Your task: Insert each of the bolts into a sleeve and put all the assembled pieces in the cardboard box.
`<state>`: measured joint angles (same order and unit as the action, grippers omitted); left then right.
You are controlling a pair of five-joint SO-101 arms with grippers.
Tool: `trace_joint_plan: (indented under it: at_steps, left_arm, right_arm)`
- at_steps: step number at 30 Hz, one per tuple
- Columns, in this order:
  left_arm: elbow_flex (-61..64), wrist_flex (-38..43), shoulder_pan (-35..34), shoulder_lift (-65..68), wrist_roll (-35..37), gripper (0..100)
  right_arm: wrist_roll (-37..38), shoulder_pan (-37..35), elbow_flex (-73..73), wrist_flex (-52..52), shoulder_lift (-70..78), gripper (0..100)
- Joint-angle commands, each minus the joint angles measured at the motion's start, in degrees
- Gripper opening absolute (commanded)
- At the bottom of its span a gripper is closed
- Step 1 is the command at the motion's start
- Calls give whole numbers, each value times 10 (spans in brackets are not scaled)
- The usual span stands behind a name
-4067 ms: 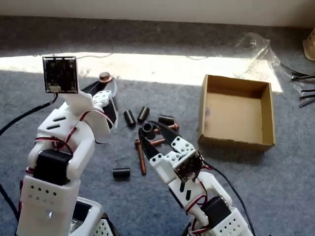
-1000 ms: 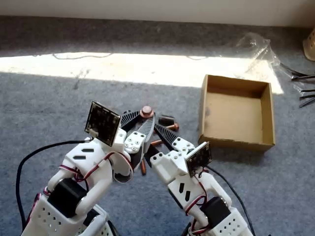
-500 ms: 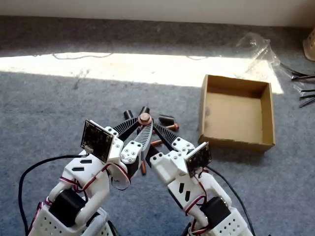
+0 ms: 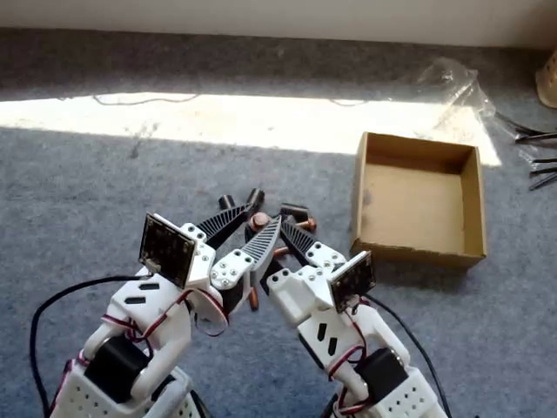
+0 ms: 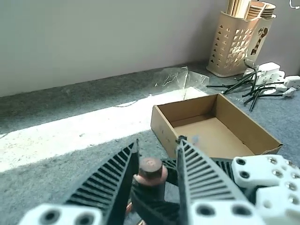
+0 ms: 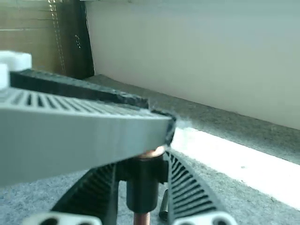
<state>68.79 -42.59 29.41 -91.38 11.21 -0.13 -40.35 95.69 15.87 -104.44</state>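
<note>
A copper bolt stands upright with its shank inside a black sleeve; the shank's tip pokes out under the sleeve. My left gripper is opening around the bolt just under its round head. The right gripper is shut on the sleeve from the other side, so the two grippers cross above the pile of parts. In the right wrist view the left gripper's fingers cover the bolt's upper part. The open cardboard box lies to the right with nothing in it.
Loose black sleeves and copper bolts lie on the grey carpet under and behind the grippers. A clear plastic bag and black cable ties lie beyond the box. A beige basket stands by the wall.
The left arm swung from the far left over to the right gripper with the bolt. In the last second the bolt sank lower, into the sleeve held by the right gripper.
</note>
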Motion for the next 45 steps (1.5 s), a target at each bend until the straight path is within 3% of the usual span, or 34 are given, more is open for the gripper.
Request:
trace_joint_plan:
  at_steps: [1,5,10,15,22,29,38,45]
  left_arm:
    - [-6,13,1,-10,-6,154]
    - [-11,13,-3,-15,-6,216]
    - [-56,13,-73,-15,-5,213]
    - [-69,-9,-142,-15,-5,104]
    - [-64,-11,-227,-15,-6,11]
    - [-65,-84,-320,-16,-6,5]
    - [-68,-120,-335,-26,-7,5]
    - [-31,-135,-335,-145,-56,5]
  right_arm:
    - [6,0,61,-1,-8,4]
    - [6,1,61,-1,-8,4]
    - [6,62,61,0,-8,4]
    - [13,135,46,1,-7,4]
    - [55,208,-99,162,-7,4]
    - [91,281,-185,240,8,4]
    - [131,309,-393,298,296,4]
    - [134,373,-517,298,525,4]
